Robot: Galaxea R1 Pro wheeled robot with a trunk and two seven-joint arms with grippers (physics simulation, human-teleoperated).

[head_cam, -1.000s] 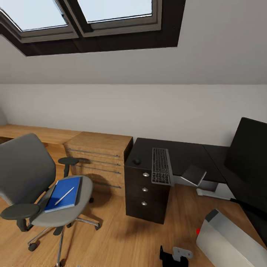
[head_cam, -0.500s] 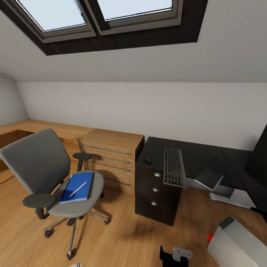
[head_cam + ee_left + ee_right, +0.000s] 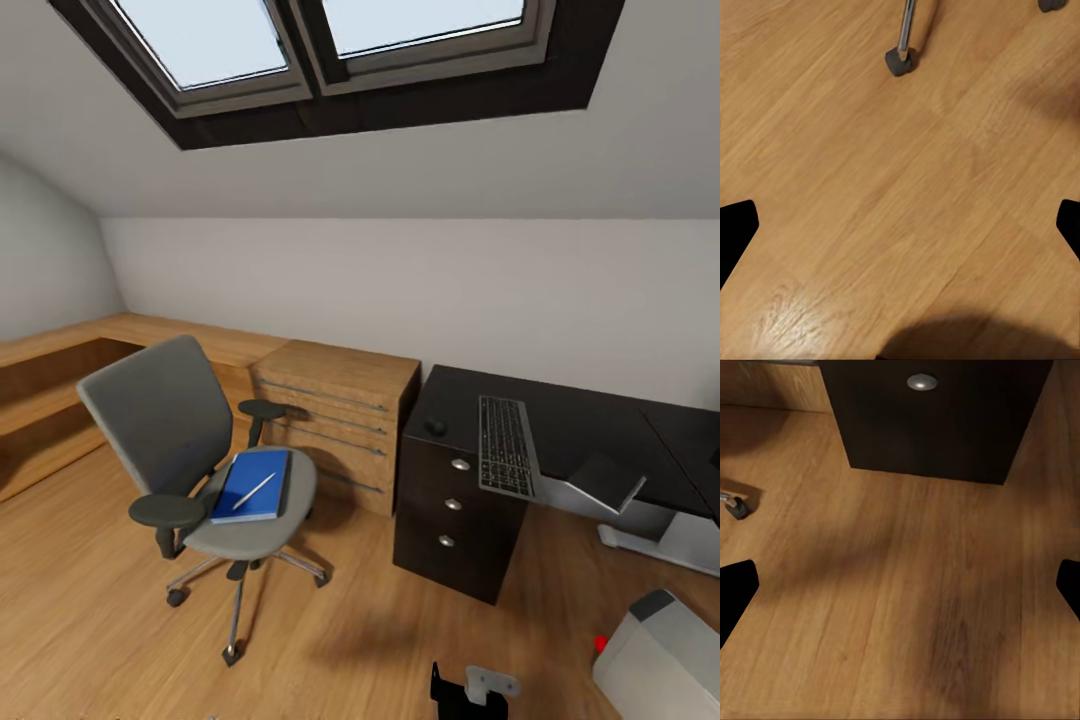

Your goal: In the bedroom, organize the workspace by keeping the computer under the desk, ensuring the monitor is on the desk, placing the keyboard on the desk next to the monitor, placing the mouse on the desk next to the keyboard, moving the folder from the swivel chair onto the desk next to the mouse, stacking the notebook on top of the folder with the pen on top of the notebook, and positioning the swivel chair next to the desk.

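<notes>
Near: both wrist cams looked down on bare wood-plank floor. Left gripper: dark fingertips sat at opposite frame edges, i.e. spread wide, nothing between. Right gripper: same, wide and empty, w/ the dark drawer unit just ahead of it.

Change over last sec: whole head view slid rightward; I read that as my base/head turning left, not objs moving. Grey swivel chair went from frame-left toward centre; the big black monitor dropped out of frame at right.

Mid: blue flat folder/notebook stack lay on chair seat, thin silver pen across its top. Couldn't separate folder from notebook at this res. White-grey computer case stood on floor at lower right, beside the desk rather than under it.

Far: dark desk carried grey slim keyboard and small black mouse, near each other.

Judgement: turn lines me up on the chair stack, so folder pickup is likely next. Still well apart; need to close in first.
</notes>
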